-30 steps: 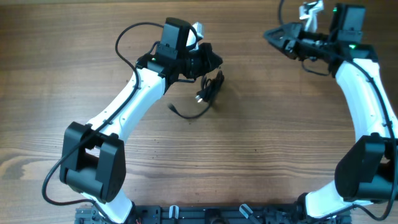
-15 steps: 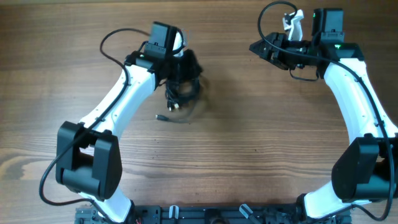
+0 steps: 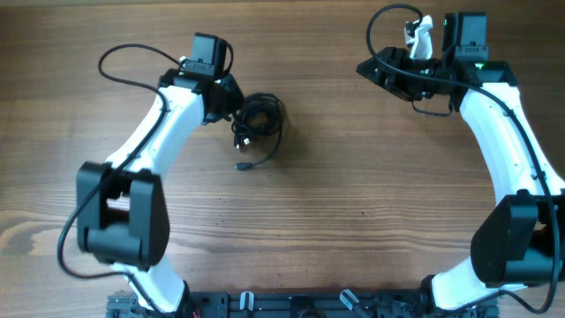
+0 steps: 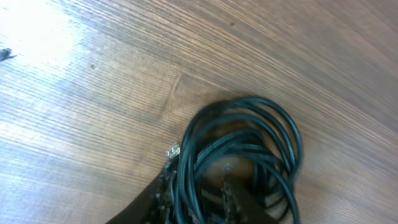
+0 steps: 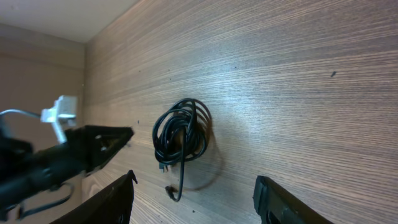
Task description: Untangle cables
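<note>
The cables [image 3: 259, 117] are a coil of thin dark cords on the wooden table, with one loose tail ending in a plug [image 3: 240, 165]. My left gripper [image 3: 231, 104] sits at the coil's left edge. In the left wrist view the coil [image 4: 249, 143] fills the lower middle, several strands run between my two fingers [image 4: 199, 190], and a small plug end [image 4: 172, 150] pokes out at the left. My right gripper [image 3: 369, 69] is open and empty, far to the right of the coil. The right wrist view shows the coil [image 5: 181, 134] well beyond its spread fingers [image 5: 193, 196].
The table is bare wood [image 3: 353, 203]. The left arm's thick black wire [image 3: 132, 57] loops out at the back left. The right arm's own wire [image 3: 384, 22] arches above its wrist. The arm bases stand at the front edge.
My left gripper has moved left along the back of the table, taking the cable bundle with it. The bundle has settled into a coil. The right gripper shifted slightly left, then stayed still.
</note>
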You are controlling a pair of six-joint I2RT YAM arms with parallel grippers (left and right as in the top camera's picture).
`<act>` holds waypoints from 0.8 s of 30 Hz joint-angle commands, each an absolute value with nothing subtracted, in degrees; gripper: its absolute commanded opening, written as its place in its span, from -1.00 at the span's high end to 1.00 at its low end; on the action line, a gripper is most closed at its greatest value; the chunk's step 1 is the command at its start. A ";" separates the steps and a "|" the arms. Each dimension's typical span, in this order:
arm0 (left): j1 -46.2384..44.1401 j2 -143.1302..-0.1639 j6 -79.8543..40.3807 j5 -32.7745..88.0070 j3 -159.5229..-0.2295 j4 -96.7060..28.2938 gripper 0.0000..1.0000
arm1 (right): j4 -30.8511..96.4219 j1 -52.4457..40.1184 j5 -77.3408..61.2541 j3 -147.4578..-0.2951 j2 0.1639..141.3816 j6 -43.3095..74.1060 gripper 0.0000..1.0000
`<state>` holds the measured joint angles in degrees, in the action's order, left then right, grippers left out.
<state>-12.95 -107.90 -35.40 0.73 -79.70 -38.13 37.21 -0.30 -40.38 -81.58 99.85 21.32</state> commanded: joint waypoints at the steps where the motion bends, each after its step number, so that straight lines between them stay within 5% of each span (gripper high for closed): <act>1: -12.99 -112.64 -34.72 -1.15 -79.29 -35.68 0.29 | 37.80 -0.16 -39.35 -82.00 100.18 20.91 -0.28; 15: -15.29 -119.37 -35.31 -0.58 -76.82 -30.96 0.31 | 38.89 -0.16 -37.91 -82.00 100.18 19.51 -0.30; 20: -14.83 -120.79 -35.31 -1.21 -76.82 -30.83 0.92 | 39.07 -0.16 -37.98 -82.00 100.18 19.51 -0.31; 24: -14.09 -120.18 -34.44 0.27 -76.90 -30.74 0.92 | 38.39 -1.37 -39.92 -82.08 100.16 18.02 -0.29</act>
